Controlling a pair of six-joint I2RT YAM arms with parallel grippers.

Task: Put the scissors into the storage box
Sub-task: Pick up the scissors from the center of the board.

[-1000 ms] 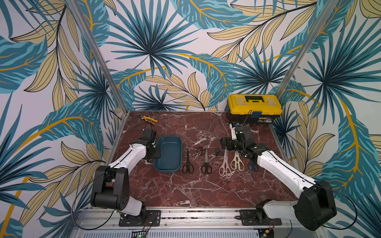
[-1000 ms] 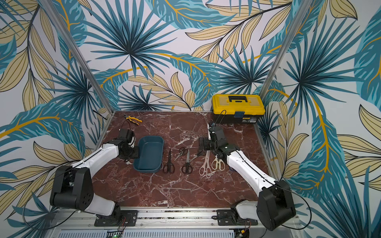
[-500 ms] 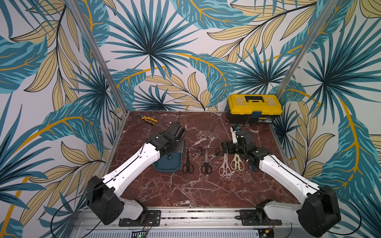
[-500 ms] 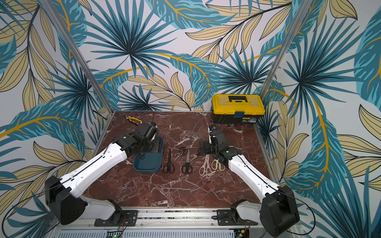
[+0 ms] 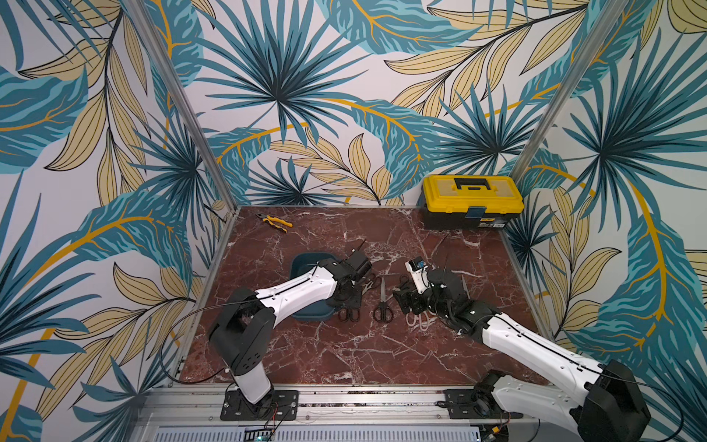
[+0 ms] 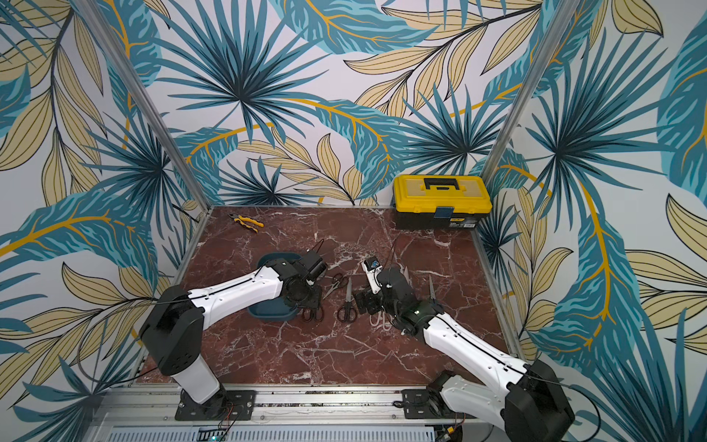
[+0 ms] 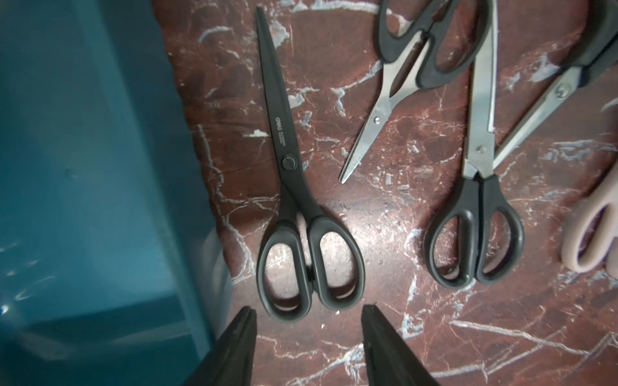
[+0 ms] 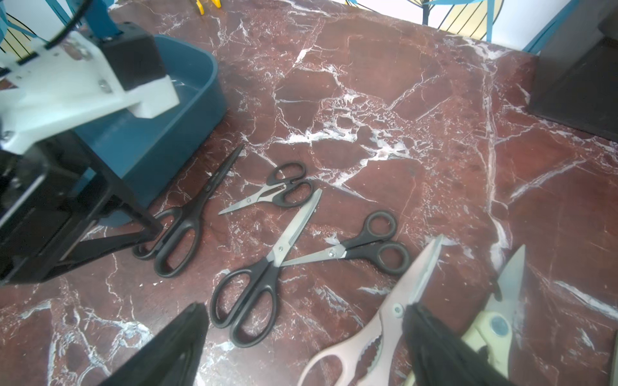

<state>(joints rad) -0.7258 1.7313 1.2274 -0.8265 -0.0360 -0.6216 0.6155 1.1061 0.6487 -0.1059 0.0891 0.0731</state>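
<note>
- Left pincer [image 7: 307, 310]: jaws part-way apart and empty. The tips flank the loop end of the all-black long scissors [image 7: 289, 163], which lie flat on the counter [image 7: 384, 207].
- Position: this pair lies just beside the wall of the storage box [image 7: 83, 167], blades running along it.
- Step in hand, by judgement: the first pick. You should carry the tips forward to the narrow neck between loops and pivot, lower them to the counter, then close. A grip on the rounded loops would likely slip.
- Caution: keep your box-side finger off the wall, since the gap there is slight.
- Right pincer [image 8: 304, 307]: jaws wide and empty, held well above the counter, facing the loops of the silver-bladed long pair [image 8: 267, 264] and the pinkish shears [image 8: 384, 320]. You would do well to hold this arm back until the left has dropped its load.
- Remaining scissors: the cream shears [image 8: 498, 320] and two small pairs [image 8: 267, 194] [image 8: 361, 249] also lie on the counter, and no pair shows inside the box.
- Note: one small pair's blade meets the silver-bladed pair near its pivot, so lifting either may drag the other.
- Periphery: pliers [image 5: 274, 222] and toolbox [image 5: 472, 199] at the far edge, to be left alone.
</note>
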